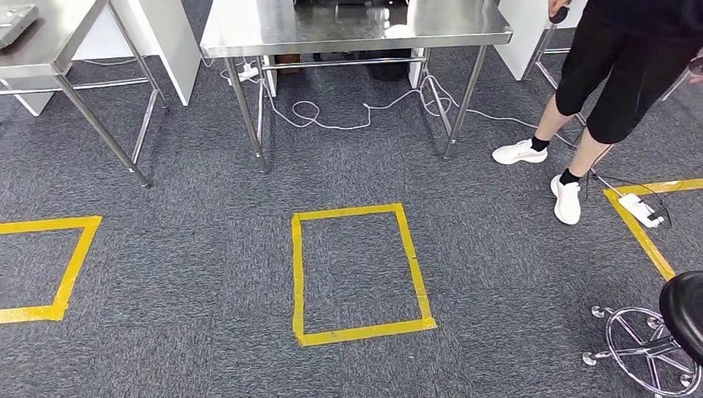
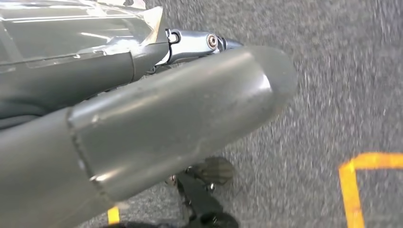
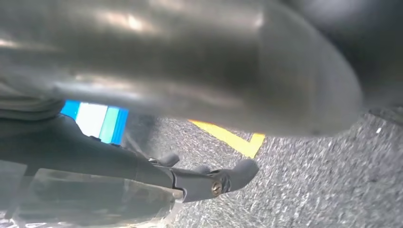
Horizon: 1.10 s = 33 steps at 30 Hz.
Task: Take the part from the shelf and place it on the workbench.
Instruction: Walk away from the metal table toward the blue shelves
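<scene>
Though the view is partly hidden, the left hand (image 2: 142, 128) and right hand (image 3: 199, 66) seem to be empty, with only their own fingers and thumbs over the carpet. I judge that the bench (image 1: 356, 29) stands ahead, well apart from both hands.

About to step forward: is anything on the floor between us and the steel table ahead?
Nothing visible stands in the way: only a flat yellow tape rectangle on the carpet before the steel table. A person and a stool are off to the right.
</scene>
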Each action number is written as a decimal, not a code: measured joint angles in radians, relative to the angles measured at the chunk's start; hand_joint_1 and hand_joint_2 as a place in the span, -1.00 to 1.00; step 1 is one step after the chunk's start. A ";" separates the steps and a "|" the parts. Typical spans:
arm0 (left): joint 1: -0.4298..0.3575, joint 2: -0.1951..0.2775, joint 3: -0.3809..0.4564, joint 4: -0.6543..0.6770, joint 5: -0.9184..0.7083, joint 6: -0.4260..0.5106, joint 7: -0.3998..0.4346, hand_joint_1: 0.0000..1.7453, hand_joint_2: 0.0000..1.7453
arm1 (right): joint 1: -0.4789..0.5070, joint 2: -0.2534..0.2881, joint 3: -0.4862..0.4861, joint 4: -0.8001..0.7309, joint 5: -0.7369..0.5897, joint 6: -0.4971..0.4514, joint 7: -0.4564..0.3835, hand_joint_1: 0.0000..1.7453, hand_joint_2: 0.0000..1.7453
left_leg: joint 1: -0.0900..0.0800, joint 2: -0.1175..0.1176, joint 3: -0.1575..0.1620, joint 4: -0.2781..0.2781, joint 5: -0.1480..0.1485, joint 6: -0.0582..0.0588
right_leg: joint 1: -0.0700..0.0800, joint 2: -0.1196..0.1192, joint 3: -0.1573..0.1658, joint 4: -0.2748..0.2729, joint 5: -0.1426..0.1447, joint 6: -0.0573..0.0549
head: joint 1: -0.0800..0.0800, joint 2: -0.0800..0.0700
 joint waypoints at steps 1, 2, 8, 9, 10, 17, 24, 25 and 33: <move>0.000 0.002 -0.001 -0.001 -0.002 0.000 0.000 -1.00 -1.00 | -0.001 0.004 -0.001 0.000 -0.001 -0.001 0.000 -1.00 -1.00 | -0.001 0.007 0.000 0.010 -0.008 -0.012 | 0.001 -0.010 0.005 -0.014 0.005 -0.008 | 0.001 0.000; 0.000 0.002 -0.003 -0.001 -0.003 0.000 0.000 -1.00 -1.00 | -0.001 0.005 -0.002 0.000 -0.003 -0.003 0.001 -1.00 -1.00 | -0.003 0.015 0.004 0.014 -0.014 -0.021 | 0.005 -0.007 -0.004 -0.004 0.002 -0.025 | 0.000 0.000; -0.001 0.000 -0.013 -0.001 -0.010 -0.003 0.003 -1.00 -1.00 | 0.000 0.014 -0.015 0.000 -0.008 -0.015 0.002 -1.00 -1.00 | 0.005 -0.050 -0.055 0.189 -0.149 -0.022 | 0.021 0.055 -0.011 0.004 0.017 -0.083 | -0.016 0.000; 0.000 0.000 -0.014 -0.001 -0.010 -0.003 0.004 -1.00 -1.00 | 0.001 0.015 -0.016 0.000 -0.009 -0.015 0.002 -1.00 -1.00 | -0.002 -0.061 -0.085 0.258 -0.181 -0.015 | 0.028 0.066 -0.014 0.005 0.019 -0.086 | -0.017 0.000; 0.000 0.000 -0.014 -0.001 -0.011 -0.003 0.004 -1.00 -1.00 | 0.002 0.016 -0.016 0.000 -0.009 -0.015 0.002 -1.00 -1.00 | -0.009 -0.066 -0.106 0.305 -0.194 -0.007 | 0.036 0.078 -0.016 0.005 0.020 -0.089 | -0.018 0.000; 0.001 0.007 -0.015 -0.002 -0.015 -0.003 0.005 -1.00 -1.00 | 0.001 0.026 -0.017 0.000 -0.009 -0.016 0.002 -1.00 -1.00 | -0.055 -0.179 -0.003 0.070 -0.058 0.091 | 0.053 0.168 -0.022 0.005 0.026 -0.088 | -0.012 0.000; 0.000 0.004 -0.015 -0.001 -0.015 -0.003 0.005 -1.00 -1.00 | -0.002 0.025 -0.019 0.000 -0.009 -0.015 0.003 -1.00 -1.00 | -0.053 -0.075 0.022 0.004 -0.030 0.082 | 0.053 0.083 -0.133 0.190 -0.057 -0.075 | -0.002 0.000; 0.001 0.004 -0.015 -0.001 -0.015 -0.003 0.006 -1.00 -1.00 | -0.002 0.024 -0.020 0.000 -0.009 -0.015 0.003 -1.00 -1.00 | -0.053 -0.058 0.021 0.004 -0.030 0.082 | 0.049 0.075 -0.155 0.237 -0.073 -0.070 | -0.001 0.000; -0.004 -0.001 -0.016 -0.001 -0.016 -0.006 0.007 -1.00 -1.00 | -0.002 0.018 -0.023 0.000 -0.008 -0.015 0.003 -1.00 -1.00 | -0.058 0.035 0.030 0.012 -0.042 0.048 | 0.047 0.000 0.003 -0.037 0.029 -0.054 | -0.007 0.000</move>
